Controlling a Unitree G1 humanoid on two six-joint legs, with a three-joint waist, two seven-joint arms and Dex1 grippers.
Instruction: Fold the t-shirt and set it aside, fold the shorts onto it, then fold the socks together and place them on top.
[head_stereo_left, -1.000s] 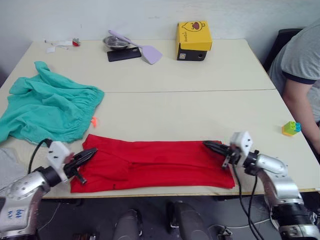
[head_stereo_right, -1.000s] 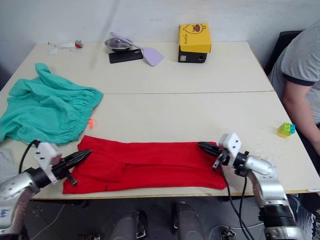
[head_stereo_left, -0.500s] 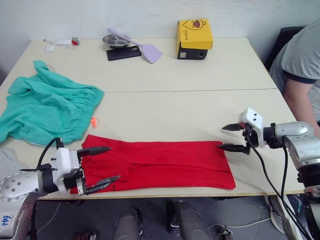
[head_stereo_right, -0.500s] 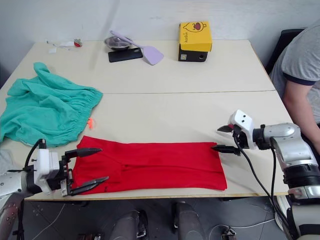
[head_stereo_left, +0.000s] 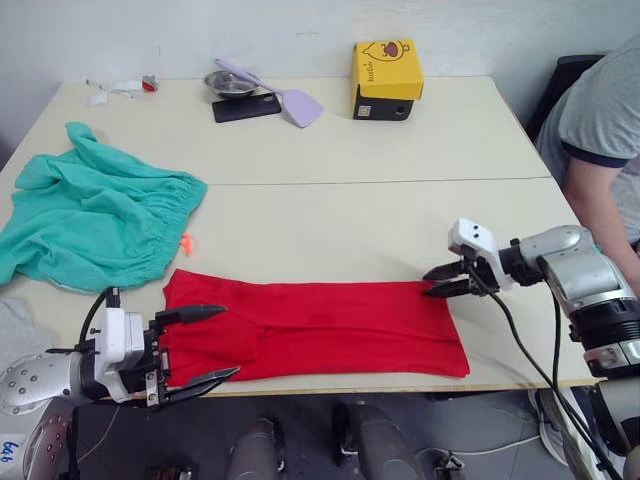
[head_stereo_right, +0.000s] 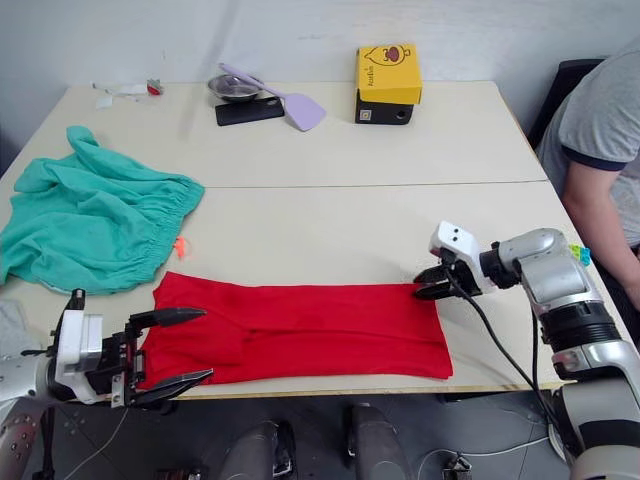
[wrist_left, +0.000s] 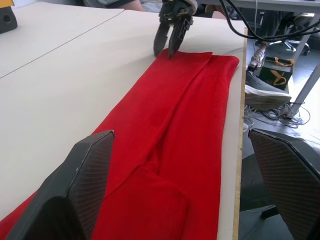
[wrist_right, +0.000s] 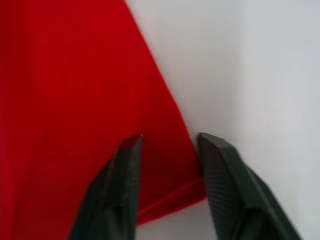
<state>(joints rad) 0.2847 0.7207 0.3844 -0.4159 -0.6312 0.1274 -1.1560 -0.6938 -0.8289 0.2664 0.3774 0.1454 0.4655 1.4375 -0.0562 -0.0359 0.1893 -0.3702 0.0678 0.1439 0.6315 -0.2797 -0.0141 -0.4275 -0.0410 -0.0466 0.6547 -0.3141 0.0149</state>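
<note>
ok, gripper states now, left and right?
Left gripper: open, empty, at the t-shirt end.
Right gripper: open, fingers astride the shirt's far corner.

An office or lab workroom: two plain beige tables (head_stereo_left: 400, 215) pushed together against a bare white wall (head_stereo_left: 300, 30), a seated person (head_stereo_left: 600, 150) at 3 o'clock, loose cables (wrist_left: 280, 112) on the floor beneath.

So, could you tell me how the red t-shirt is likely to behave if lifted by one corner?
The t-shirt lies flat in soft folds, so it would probably droop limply. Being thin fabric, it likely weighs little. Its long strip could unfold.
</note>
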